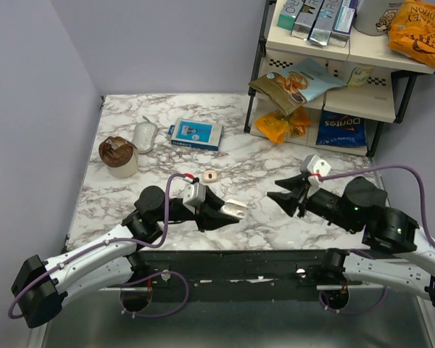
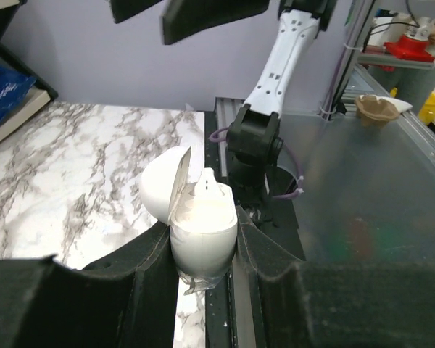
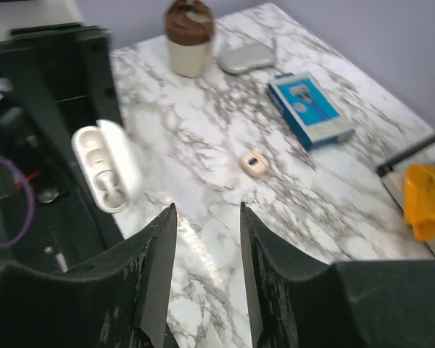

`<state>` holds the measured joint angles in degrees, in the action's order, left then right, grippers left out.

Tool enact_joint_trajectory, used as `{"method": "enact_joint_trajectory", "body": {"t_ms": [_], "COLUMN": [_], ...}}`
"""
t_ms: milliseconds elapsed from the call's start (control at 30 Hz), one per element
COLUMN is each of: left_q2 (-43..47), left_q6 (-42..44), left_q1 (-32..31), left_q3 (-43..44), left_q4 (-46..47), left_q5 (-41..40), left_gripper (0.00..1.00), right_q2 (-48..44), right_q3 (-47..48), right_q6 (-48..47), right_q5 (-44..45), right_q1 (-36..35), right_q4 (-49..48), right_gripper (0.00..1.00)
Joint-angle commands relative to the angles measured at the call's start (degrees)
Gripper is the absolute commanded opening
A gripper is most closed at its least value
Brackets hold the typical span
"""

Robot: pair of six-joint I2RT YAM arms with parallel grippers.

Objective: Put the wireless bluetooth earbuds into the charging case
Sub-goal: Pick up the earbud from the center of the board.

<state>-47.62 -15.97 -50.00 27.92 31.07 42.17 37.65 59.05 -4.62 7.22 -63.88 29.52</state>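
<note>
**Right gripper hanging open, case held just to its left**

Right gripper (image 1: 275, 190) is hanging over the marble table (image 1: 116, 210) in the top view, its jaws parted and holding nothing. The charging case (image 1: 235, 209) is held up near its left but apart, long axis running roughly toward it. The left gripper (image 1: 221, 210) is pinching the case.

From the left wrist, the left fingers (image 2: 148, 254) are clamping the case's lower half. The lid is standing open, and one white earbud (image 2: 207, 185) is poking up from a well.

From the right wrist, only bare marble is showing between the open jaws. The case is held off to the left with its open face toward the camera. Its wells are too blurred to tell whether both are filled. A small beige oval item (image 3: 254, 162) is lying beyond the fingertips. The right arm looks free to make any coming move.
</note>
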Motion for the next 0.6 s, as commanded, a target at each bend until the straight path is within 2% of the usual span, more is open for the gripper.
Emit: {"method": "enact_joint_trajectory", "body": {"t_ms": [0, 67, 167, 233, 367, 567], "left_q2": [2.44, 4.01, 6.21, 7.01, 7.36, 7.18], "left_q6": [-1.08, -1.52, -0.74, -0.03, 0.15, -0.64], "left_q1": [-0.45, -1.06, -3.08, -3.96, -5.19, -6.16], "left_q3": [-4.45, -6.47, -8.41, -8.85, -9.38, -10.96], "left_q4": [5.58, 6.98, 7.60, 6.29, 6.46, 8.92], "left_q5": [-10.17, -14.54, -18.87, -22.39, -23.80, -25.47], "left_gripper": [0.00, 0.00, 0.00, 0.00, 0.00, 0.00], "right_q2": [6.80, 8.57, 12.52, 17.86, 27.97, 35.99], "right_q3": [-6.30, -10.78, -17.71, -19.40, -19.50, -18.18], "right_q6": [11.46, 15.93, 20.16, 21.84, 22.82, 22.90], "right_q5": [14.40, 9.34, 5.71, 5.17, 2.54, 0.51], "right_q1": [5.76, 12.24, 17.97, 19.49, 20.37, 20.37], "right_q4": [-1.74, -3.67, -9.55, -11.66, -14.22, -18.79], "right_gripper": [0.48, 0.44, 0.36, 0.34, 0.33, 0.34]}}
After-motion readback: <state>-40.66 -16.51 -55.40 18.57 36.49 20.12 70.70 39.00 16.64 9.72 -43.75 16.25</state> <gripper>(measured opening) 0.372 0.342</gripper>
